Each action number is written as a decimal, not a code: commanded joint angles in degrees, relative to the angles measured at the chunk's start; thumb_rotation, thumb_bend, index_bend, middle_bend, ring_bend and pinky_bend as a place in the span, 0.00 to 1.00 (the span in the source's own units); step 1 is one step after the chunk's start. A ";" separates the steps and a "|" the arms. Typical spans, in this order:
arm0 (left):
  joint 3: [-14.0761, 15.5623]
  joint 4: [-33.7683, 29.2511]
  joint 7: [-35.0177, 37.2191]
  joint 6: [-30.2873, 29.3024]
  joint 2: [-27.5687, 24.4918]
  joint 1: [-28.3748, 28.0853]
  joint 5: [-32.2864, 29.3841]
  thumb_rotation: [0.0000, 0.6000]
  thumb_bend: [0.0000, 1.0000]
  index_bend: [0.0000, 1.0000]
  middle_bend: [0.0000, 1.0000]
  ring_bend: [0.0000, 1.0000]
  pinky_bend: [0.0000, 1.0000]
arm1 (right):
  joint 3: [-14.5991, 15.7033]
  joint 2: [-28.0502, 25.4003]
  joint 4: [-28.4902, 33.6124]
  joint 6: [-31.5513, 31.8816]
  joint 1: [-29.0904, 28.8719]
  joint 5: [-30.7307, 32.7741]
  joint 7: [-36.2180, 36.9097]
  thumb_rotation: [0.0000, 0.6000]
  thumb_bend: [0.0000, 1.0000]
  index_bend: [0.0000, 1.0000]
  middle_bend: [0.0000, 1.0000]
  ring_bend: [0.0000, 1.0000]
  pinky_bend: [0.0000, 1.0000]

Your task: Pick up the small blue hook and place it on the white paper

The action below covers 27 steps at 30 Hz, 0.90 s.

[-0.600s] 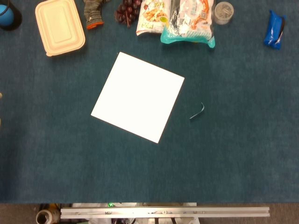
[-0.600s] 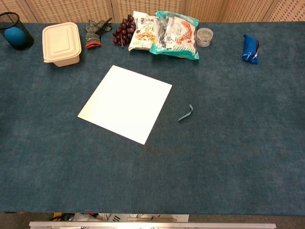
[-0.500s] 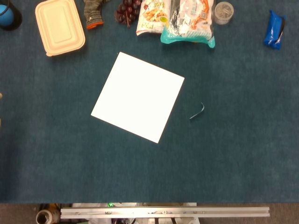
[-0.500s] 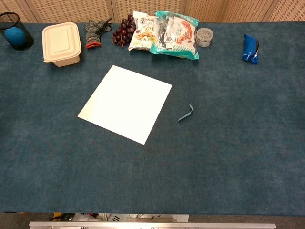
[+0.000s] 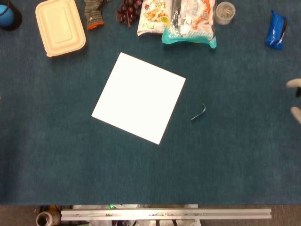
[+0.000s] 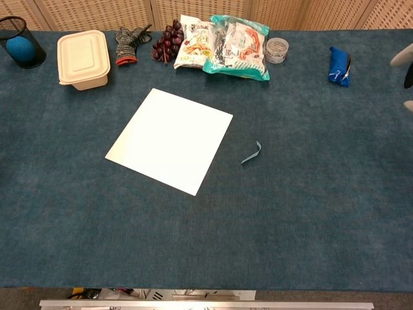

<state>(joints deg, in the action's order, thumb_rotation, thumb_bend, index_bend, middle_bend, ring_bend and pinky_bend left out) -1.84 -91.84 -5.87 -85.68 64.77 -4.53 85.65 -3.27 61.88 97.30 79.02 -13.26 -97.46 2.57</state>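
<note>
We see the small blue hook (image 5: 198, 112) lying on the dark teal counter (image 5: 235, 160), just beside the right-hand edge of the white paper (image 5: 139, 97) and not touching it; in the chest view the hook (image 6: 251, 154) sits the same way, off the paper's (image 6: 170, 139) lower right side. The paper lies flat and turned at an angle, with nothing on it. Only the fingertips (image 5: 295, 83) of our right hand (image 5: 296, 99) show at the right border of the head view, well apart from the hook, and the chest view catches the same hand (image 6: 404, 71) at its right border, near a blue packet (image 6: 338, 65). The visible fingers stand apart from one another with nothing between them, though most of the hand is cut off. Our left hand does not show in either view. Beyond the paper, along the far side of the counter, we see a cream lidded box (image 6: 82, 59), a grey glove (image 6: 129, 43), a bunch of dark grapes (image 6: 166, 42), two snack bags (image 6: 222, 46), a small round jar (image 6: 277, 50), and a black mesh cup holding a blue ball (image 6: 20, 46).
</note>
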 commanded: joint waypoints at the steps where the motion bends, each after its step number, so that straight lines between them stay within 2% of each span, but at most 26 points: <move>1: 0.02 0.24 0.36 -0.22 -0.02 0.27 -0.21 1.00 0.36 0.30 0.31 0.29 0.22 | -0.62 0.87 0.57 -2.79 -3.25 -2.20 0.67 1.00 0.25 0.50 0.81 0.80 0.91; 4: 0.14 0.46 0.82 -0.40 -0.05 0.64 -0.49 1.00 0.36 0.30 0.31 0.29 0.22 | -0.86 2.05 0.56 -6.35 -6.25 -2.78 0.50 1.00 0.25 0.52 0.89 0.88 0.99; 8: 0.32 0.67 1.41 -0.53 0.04 1.05 -0.72 1.00 0.36 0.30 0.31 0.29 0.22 | -1.06 4.06 0.61 -11.67 -10.06 -2.39 -0.44 1.00 0.25 0.53 0.95 0.94 1.00; 13: 0.44 1.22 2.17 -0.68 0.27 1.42 -0.86 1.00 0.36 0.30 0.30 0.29 0.22 | -1.59 7.75 -0.61 -16.59 -14.21 -2.78 -7.02 1.00 0.23 0.53 0.98 0.99 1.00; 19: 0.65 1.94 2.93 -0.41 0.60 1.63 -0.93 1.00 0.36 0.29 0.30 0.29 0.22 | -1.87 12.13 -1.57 -22.00 -18.11 -0.74 -11.15 1.00 0.22 0.53 1.00 1.00 1.00; 27: 0.80 2.74 3.61 -0.12 1.03 1.84 -1.06 1.00 0.36 0.29 0.30 0.29 0.22 | -1.75 17.14 -5.32 -26.05 -21.38 2.10 -14.64 1.00 0.21 0.53 1.00 1.00 1.00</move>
<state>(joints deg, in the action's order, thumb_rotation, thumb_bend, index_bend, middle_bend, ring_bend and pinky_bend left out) -1.04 -89.10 -2.26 -85.81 65.79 -2.70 84.58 -5.09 78.47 92.49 53.53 -34.28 -95.89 -11.54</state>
